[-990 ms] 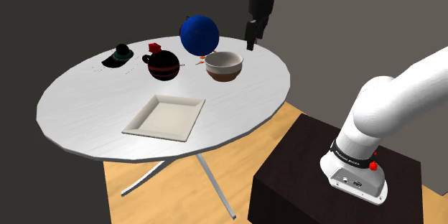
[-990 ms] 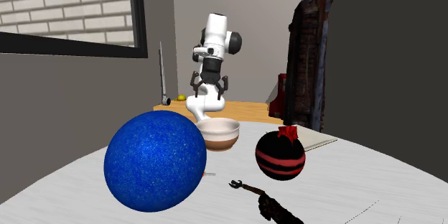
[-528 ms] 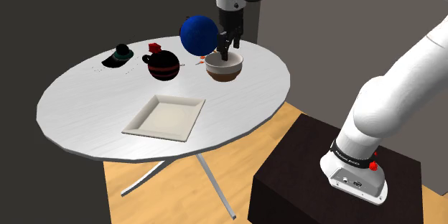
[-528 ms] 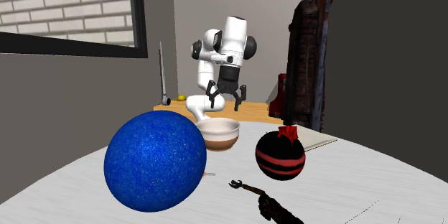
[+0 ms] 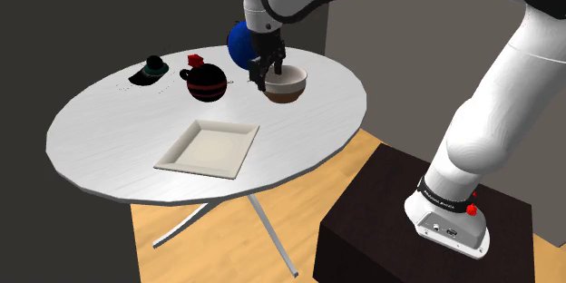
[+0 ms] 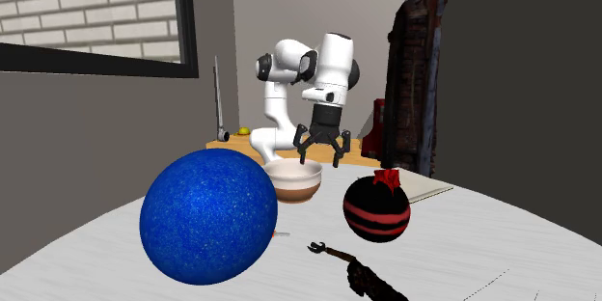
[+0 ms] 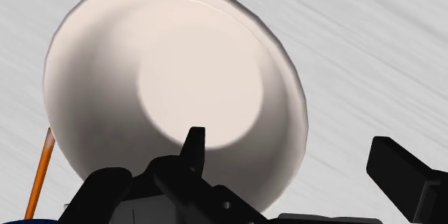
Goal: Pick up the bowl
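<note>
Cream bowl w/ brown base (image 5: 288, 84) sits on white round table (image 5: 109, 131). My black gripper (image 5: 266, 73) just above its rim, jaws apart, rim not yet btwn them. Approach not done; lowering, clamp + lift remain.

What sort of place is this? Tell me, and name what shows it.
Probably a room in a house, perhaps for dining: a round white table, wooden floor and white brickwork.

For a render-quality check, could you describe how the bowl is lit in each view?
Wrist view: the bowl has a bright floor, and its wall is shaded grey toward the fingers. Shoulder view: it has a pale inside and a brown base, with no glare. Second exterior view: it is evenly lit, with no glare.
</note>
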`<state>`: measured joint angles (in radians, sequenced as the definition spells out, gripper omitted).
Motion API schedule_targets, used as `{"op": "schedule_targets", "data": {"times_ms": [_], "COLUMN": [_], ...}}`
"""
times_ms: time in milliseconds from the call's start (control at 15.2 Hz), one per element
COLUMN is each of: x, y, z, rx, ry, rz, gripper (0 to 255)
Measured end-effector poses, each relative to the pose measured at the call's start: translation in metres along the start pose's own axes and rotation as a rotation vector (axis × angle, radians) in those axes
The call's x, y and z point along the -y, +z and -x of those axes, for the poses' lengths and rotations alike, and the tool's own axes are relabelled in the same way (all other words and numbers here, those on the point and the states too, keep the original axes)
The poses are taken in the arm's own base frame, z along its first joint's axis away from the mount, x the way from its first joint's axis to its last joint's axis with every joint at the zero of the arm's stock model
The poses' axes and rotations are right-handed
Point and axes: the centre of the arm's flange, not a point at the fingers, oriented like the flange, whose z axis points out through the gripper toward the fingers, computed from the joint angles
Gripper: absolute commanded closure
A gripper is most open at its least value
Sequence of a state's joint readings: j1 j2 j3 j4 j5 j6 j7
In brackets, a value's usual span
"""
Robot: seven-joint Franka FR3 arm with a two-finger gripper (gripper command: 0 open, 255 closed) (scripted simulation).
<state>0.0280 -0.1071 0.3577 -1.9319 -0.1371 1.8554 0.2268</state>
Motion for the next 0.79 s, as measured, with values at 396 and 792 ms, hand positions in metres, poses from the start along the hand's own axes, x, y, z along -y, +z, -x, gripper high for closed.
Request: {"op": "schedule_targets", "data": {"times_ms": [396, 792], "x": [0.005, 0.005], "y": [0.028, 0.029], "z": [0.001, 0.002], "rx": [0.000, -0.001], "ry": [0.000, 0.000], "rz": [0.000, 0.000], "gripper": [255, 255]}}
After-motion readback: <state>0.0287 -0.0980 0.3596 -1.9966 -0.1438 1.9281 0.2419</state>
